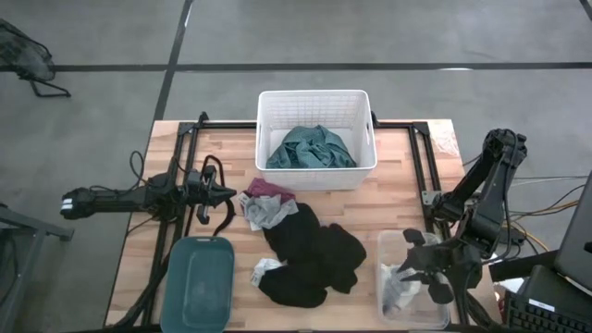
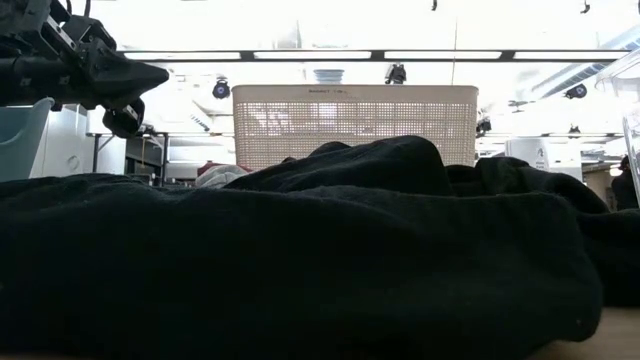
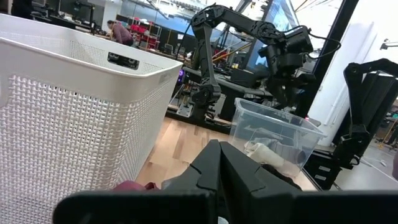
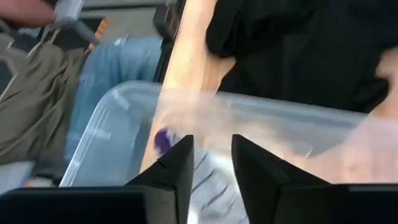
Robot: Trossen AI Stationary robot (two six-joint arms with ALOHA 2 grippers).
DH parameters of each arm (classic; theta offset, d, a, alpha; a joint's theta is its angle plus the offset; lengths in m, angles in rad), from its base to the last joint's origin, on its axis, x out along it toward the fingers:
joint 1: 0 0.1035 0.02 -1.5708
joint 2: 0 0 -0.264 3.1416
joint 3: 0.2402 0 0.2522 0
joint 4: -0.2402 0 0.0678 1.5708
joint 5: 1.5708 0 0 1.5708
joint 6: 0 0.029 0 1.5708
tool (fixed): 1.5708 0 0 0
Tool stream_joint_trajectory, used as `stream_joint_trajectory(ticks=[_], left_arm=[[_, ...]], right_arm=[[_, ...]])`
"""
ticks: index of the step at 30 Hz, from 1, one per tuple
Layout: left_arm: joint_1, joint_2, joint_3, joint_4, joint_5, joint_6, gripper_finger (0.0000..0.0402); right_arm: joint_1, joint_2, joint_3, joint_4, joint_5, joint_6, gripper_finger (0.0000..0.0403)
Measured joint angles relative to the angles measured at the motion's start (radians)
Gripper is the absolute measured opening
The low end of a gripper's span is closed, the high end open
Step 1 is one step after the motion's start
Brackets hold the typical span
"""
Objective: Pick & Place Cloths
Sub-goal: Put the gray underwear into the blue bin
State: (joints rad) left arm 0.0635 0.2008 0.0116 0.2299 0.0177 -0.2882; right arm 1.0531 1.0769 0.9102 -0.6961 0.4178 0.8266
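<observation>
The teal cloth (image 1: 311,148) lies inside the white slatted basket (image 1: 268,106). On the table the maroon-pink cloth (image 1: 267,188), the grey cloth (image 1: 268,213), the large black cloth (image 1: 310,254) and a small white striped piece (image 1: 265,270) form a loose pile. Another white striped piece (image 1: 398,287) lies in a clear plastic bin (image 1: 442,310). My left gripper (image 1: 231,192) is shut, hovering just left of the maroon-pink cloth and pointing at it. My right gripper (image 4: 211,155) is open above the clear bin (image 4: 261,106), with striped fabric (image 4: 208,186) below its fingers.
A teal plastic tub (image 1: 199,282) sits at the near-left of the table. The black cloth (image 2: 320,250) fills the low view in front of the basket (image 2: 355,120). A person's jeans (image 4: 115,62) show beyond the table's edge. Bare wood lies between the basket and the clear bin.
</observation>
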Motion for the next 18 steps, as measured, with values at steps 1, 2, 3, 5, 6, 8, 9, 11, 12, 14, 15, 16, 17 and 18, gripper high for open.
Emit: stream_joint_trajectory(ticks=[1, 2, 3, 5, 6, 8, 9, 11, 12, 14, 15, 16, 17, 18], left_arm=[[0.000, 0.000, 0.000, 0.000, 0.000, 0.000, 0.0011], [0.000, 0.000, 0.000, 0.000, 0.000, 0.000, 0.0011], [0.000, 0.000, 0.000, 0.000, 0.000, 0.000, 0.0011], [0.000, 0.000, 0.000, 0.000, 0.000, 0.000, 0.0011], [0.000, 0.000, 0.000, 0.000, 0.000, 0.000, 0.0011], [0.000, 0.000, 0.000, 0.000, 0.000, 0.000, 0.0011], [0.000, 0.000, 0.000, 0.000, 0.000, 0.000, 0.0011], [0.000, 0.000, 0.000, 0.000, 0.000, 0.000, 0.0011], [0.000, 0.000, 0.000, 0.000, 0.000, 0.000, 0.0011], [0.000, 0.000, 0.000, 0.000, 0.000, 0.000, 0.0011], [0.000, 0.000, 0.000, 0.000, 0.000, 0.000, 0.0011], [0.000, 0.000, 0.000, 0.000, 0.000, 0.000, 0.0011], [0.000, 0.000, 0.000, 0.000, 0.000, 0.000, 0.0011], [0.000, 0.000, 0.000, 0.000, 0.000, 0.000, 0.0011]], right_arm=[[-0.002, 0.000, 0.004, 0.009, 0.030, -0.019, 0.0118], [-0.003, 0.000, 0.009, 0.016, 0.064, -0.039, 0.0125], [-0.005, -0.001, 0.013, 0.022, 0.095, -0.063, 0.0132], [-0.015, -0.001, 0.025, 0.037, 0.149, -0.113, 0.0143], [-0.019, -0.001, 0.029, 0.039, 0.176, -0.136, 0.0148], [-0.025, -0.001, 0.033, 0.047, 0.227, -0.181, 0.0155], [-0.029, -0.001, 0.033, 0.054, 0.248, -0.206, 0.0159], [-0.037, 0.000, 0.033, 0.064, 0.293, -0.247, 0.0164], [-0.042, 0.001, 0.033, 0.069, 0.318, -0.262, 0.0165], [-0.053, 0.005, 0.032, 0.077, 0.368, -0.287, 0.0168], [-0.060, 0.009, 0.032, 0.079, 0.384, -0.298, 0.0169], [-0.069, 0.012, 0.032, 0.084, 0.394, -0.308, 0.0169], [-0.080, 0.017, 0.032, 0.086, 0.396, -0.316, 0.0168], [-0.089, 0.022, 0.032, 0.086, 0.397, -0.328, 0.0167]])
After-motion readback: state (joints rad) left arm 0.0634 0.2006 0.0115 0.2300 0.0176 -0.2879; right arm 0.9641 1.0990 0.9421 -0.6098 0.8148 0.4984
